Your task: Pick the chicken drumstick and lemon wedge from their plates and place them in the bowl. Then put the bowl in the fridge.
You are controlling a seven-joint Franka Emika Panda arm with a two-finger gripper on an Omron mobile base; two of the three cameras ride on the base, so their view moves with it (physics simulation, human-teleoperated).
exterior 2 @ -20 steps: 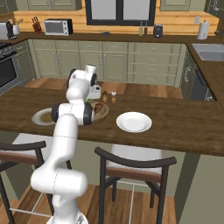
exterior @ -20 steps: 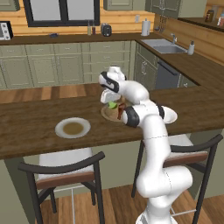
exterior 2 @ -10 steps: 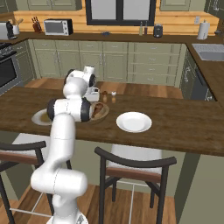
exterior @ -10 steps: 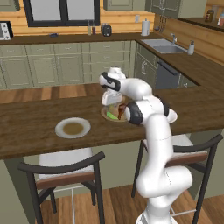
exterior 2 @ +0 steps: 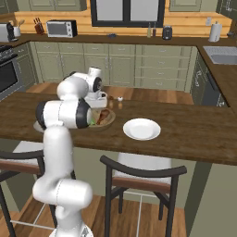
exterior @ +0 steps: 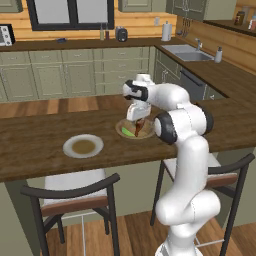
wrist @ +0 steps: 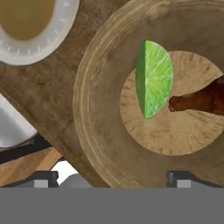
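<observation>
Gripper (exterior: 137, 119) hangs just above the bowl (exterior: 123, 128) on the wooden counter (exterior: 35, 137), pointing down into it; in the right base view the gripper (exterior 2: 100, 104) sits over the bowl (exterior 2: 109, 121) too, arm elbow blocking the bowl's left part. In the hand view the finger tips (wrist: 43, 176) show far apart at the bottom edge, so the jaws stand wide, nothing between them. Hand view: bowl (wrist: 100, 78) takes most of the frame, lemon wedge (wrist: 153, 78) lies on the bowl's flat centre, green, pointed end toward the drumstick. Chicken drumstick (wrist: 201, 99) lies to the right of the wedge on the same centre disc, thin end touching or just beside the wedge tip, rest cut off by the frame edge. Both pieces are well ahead of the finger tips, wedge roughly between them, drumstick off toward the right finger. From the left base view the lemon wedge (exterior: 128, 133) shows as a green bit at the near-left of the bowl, drumstick (exterior: 138, 126) directly under the gripper, whether they touch cannot be told. One plate (exterior: 83, 146) with brown centre sits left of the bowl, apart; same plate (wrist: 30, 26) at top left of hand view. Other plate (exterior 2: 141, 128) sits right of the bowl in the right base view, near but not touching.
</observation>
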